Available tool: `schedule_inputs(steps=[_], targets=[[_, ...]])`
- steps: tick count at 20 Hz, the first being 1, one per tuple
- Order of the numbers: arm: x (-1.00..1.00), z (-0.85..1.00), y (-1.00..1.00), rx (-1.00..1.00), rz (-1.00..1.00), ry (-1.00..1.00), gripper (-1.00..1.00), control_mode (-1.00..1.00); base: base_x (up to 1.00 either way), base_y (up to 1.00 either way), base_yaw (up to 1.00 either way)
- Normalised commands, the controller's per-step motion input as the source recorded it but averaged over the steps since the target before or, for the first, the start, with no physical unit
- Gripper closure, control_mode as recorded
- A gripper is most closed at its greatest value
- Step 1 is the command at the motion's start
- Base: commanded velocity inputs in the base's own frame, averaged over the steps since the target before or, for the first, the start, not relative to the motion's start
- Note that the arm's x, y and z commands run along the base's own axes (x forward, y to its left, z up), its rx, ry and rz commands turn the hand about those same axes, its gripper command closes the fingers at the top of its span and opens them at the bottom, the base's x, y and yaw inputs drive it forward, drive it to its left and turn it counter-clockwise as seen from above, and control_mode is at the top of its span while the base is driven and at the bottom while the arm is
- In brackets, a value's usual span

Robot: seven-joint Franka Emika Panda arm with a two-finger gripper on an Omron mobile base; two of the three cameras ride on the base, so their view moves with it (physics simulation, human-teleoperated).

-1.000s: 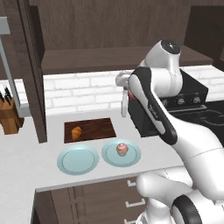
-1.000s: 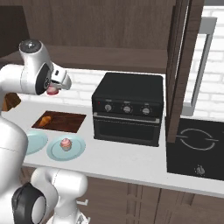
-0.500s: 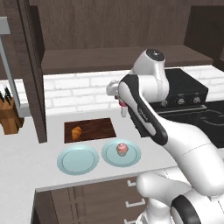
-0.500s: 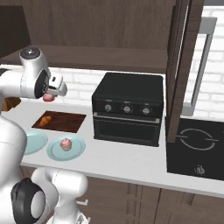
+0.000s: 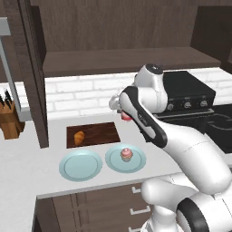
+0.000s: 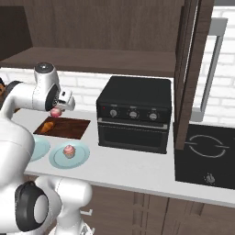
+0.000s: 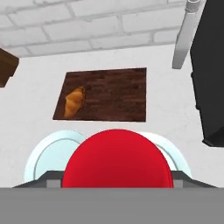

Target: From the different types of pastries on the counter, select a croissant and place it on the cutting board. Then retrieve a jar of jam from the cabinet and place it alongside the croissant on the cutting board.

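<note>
Red jar of jam (image 7: pixel 114 158) sits clamped in my tool (image 5: pixel 125 114), above the table (image 5: pixel 27 165) near the cutting board (image 7: pixel 114 94). I should lower it onto the bare wood right of the croissant (image 7: pixel 74 101), clearing the cupcake (image 5: pixel 126 154) and toaster oven (image 6: pixel 134 114).

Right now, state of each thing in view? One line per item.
croissant: lying on the cutting board's left end
cutting board: flat on the counter, right part bare
jar of jam: held in the claw, up off the counter
claw: shut on the jar of jam
cupcake: upright on the right blue plate
left blue plate: bare
</note>
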Motion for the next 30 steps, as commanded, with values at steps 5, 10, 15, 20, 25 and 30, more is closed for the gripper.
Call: schedule_inputs(steps=[5, 10, 15, 20, 25, 30], targets=[[0.51, -0.41, 0.07, 0.0, 0.0, 0.02, 1.0, -1.0, 0.0, 0.0, 0.0], [0.51, -0.29, 0.1, 0.0, 0.0, 0.0, 1.0, -1.0, 0.0, 0.0, 0.0], [0.34, -0.44, 0.19, 0.02, 0.04, 0.02, 1.0, -1.0, 0.0, 0.0, 0.0], [0.31, -0.58, 0.17, 0.0, 0.06, 0.02, 1.0, -1.0, 0.0, 0.0, 0.0], [0.05, -0.03, 0.11, 0.0, 0.0, 0.0, 1.0, -1.0, 0.0, 0.0, 0.0], [0.16, -0.06, 0.0, 0.0, 0.0, 0.0, 1.0, -1.0, 0.0, 0.0, 0.0]])
